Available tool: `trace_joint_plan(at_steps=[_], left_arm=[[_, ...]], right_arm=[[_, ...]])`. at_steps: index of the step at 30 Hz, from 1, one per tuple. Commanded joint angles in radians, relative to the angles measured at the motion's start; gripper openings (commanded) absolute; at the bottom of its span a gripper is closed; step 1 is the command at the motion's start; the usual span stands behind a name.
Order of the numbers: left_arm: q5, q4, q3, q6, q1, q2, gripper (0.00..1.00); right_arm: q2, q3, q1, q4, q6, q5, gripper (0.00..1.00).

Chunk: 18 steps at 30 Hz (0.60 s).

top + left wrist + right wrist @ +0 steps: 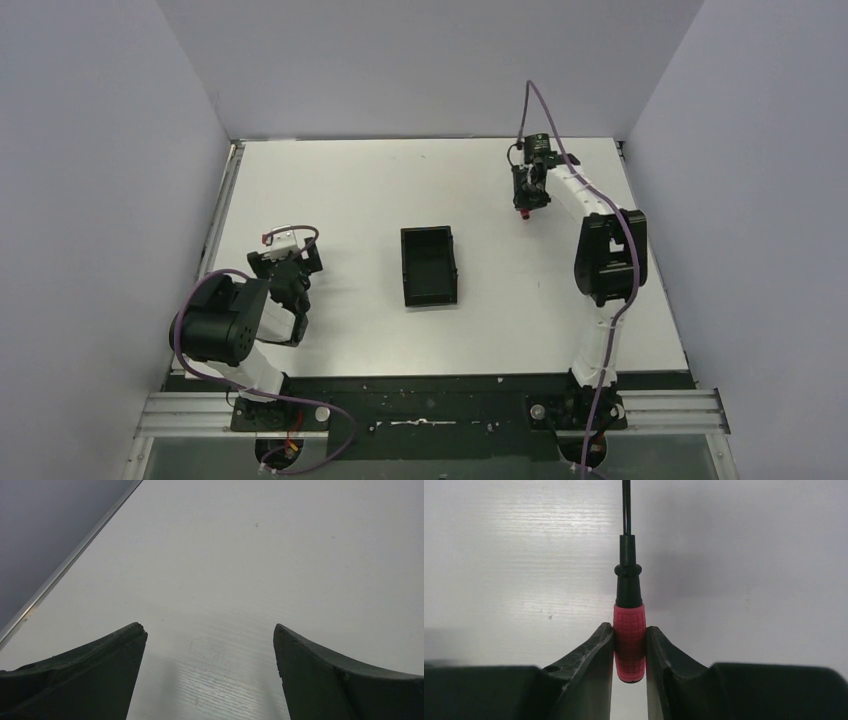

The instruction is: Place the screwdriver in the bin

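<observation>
Top external view: the bin (430,268) is seen lying open near the middle of the table (340,190), well apart from the right gripper (527,203), which is held over the far right part with the screwdriver (522,214) showing as a red spot beneath it. Left wrist view: the left gripper (210,630) is shown spread wide over bare tabletop, with nothing between its fingers. Right wrist view: the red handle is clamped between the right fingers (594,650), and the dark shaft points away from the camera. For a clean carry, the tool should be brought over the bin, aligned with its long side, lowered inside the walls, and only then released.
</observation>
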Motion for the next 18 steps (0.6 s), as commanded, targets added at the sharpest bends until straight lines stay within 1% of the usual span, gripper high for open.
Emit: trace_joint_plan(at_steps=[1, 6, 9, 11, 13, 18], left_arm=[[0.004, 0.030, 0.010, 0.002, 0.004, -0.017, 0.97], [0.005, 0.030, 0.009, 0.002, 0.004, -0.017, 0.97], [0.004, 0.029, 0.010, 0.002, 0.003, -0.017, 0.97], [0.005, 0.030, 0.009, 0.002, 0.004, -0.017, 0.97], [0.004, 0.031, 0.009, 0.002, 0.004, -0.016, 0.97], [0.004, 0.030, 0.010, 0.002, 0.003, -0.017, 0.97]], right_arm=[[-0.244, -0.006, 0.021, -0.065, 0.107, 0.082, 0.00], [-0.316, 0.042, 0.079, -0.232, 0.206, 0.132, 0.00], [-0.359, 0.049, 0.152, -0.266, 0.241, 0.147, 0.00], [-0.378, 0.060, 0.219, -0.282, 0.261, 0.148, 0.00], [-0.389, 0.078, 0.323, -0.288, 0.282, 0.177, 0.00], [-0.389, 0.097, 0.520, -0.259, 0.323, 0.197, 0.01]])
